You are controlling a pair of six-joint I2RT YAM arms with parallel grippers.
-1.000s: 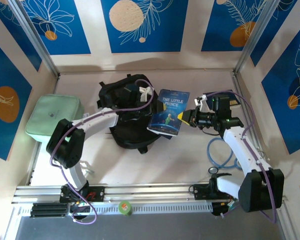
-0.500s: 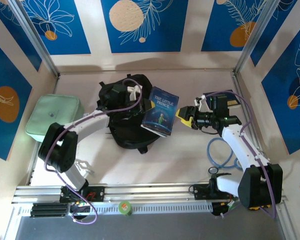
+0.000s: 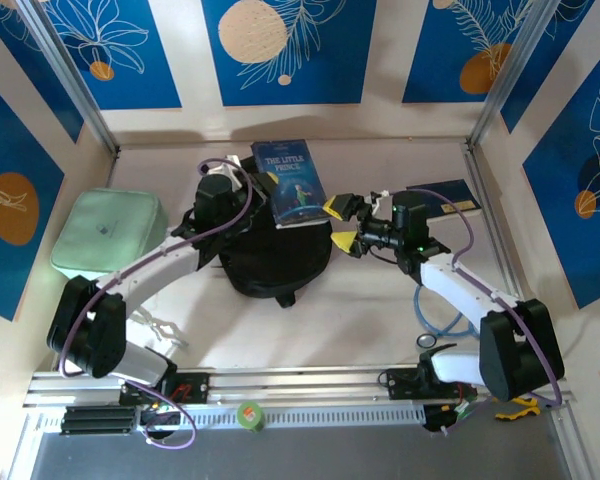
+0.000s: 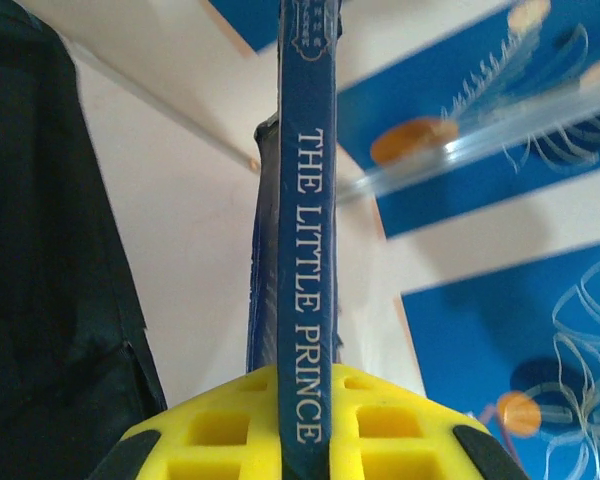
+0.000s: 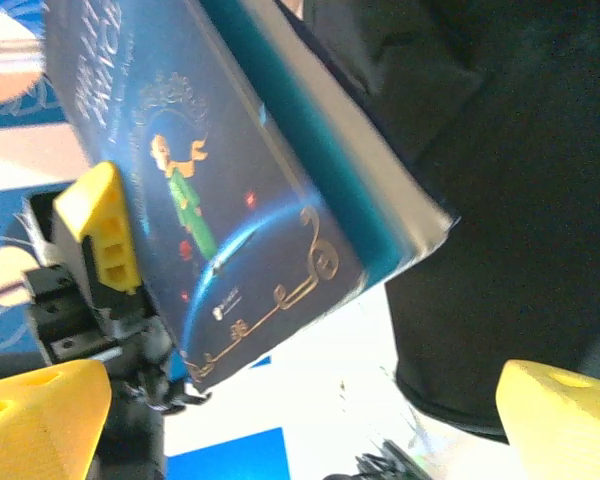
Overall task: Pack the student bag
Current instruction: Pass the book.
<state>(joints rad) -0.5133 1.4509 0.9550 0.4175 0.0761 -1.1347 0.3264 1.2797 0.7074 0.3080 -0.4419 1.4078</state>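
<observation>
Student bag [image 3: 277,262]: black, soft, slumped on the table [image 3: 380,300], about mid-table between the two arms. Its fabric filled the left side of the left wrist view [image 4: 40,300] and the right side of the right wrist view [image 5: 500,180].

Book [image 3: 290,183]: blue paperback, title "The Little Prince" legible on cover and spine. It was held over the bag's far end, cover facing up and tilted. In the right wrist view its lower corner [image 5: 380,240] sat against the bag's fabric; could not tell whether it touched.

Left gripper [image 3: 258,190]: over the bag's far left part, clenched on the book. The left wrist view showed the two yellow fingers [image 4: 210,440] pressed to either side of the spine [image 4: 305,250]. One of its yellow fingers also showed flat on the cover [image 5: 100,235] in the right wrist view.

Right gripper [image 3: 342,225]: just off the bag's right edge, fingers spread wide, nothing between them, and apart from the book. Both yellow fingertips [image 5: 565,415] stood at the bottom corners of its own view.

Farther out from the bag:
- Pale mint-green bag [image 3: 108,235] lay well to its left, against the wall.
- A flat dark blue book [image 3: 445,195] lay to its right, beyond the right gripper.
- A coil of light blue cable [image 3: 442,312] lay to its near right.
- A green tape roll [image 3: 248,413] sat on the rail nearer than the bag.
</observation>
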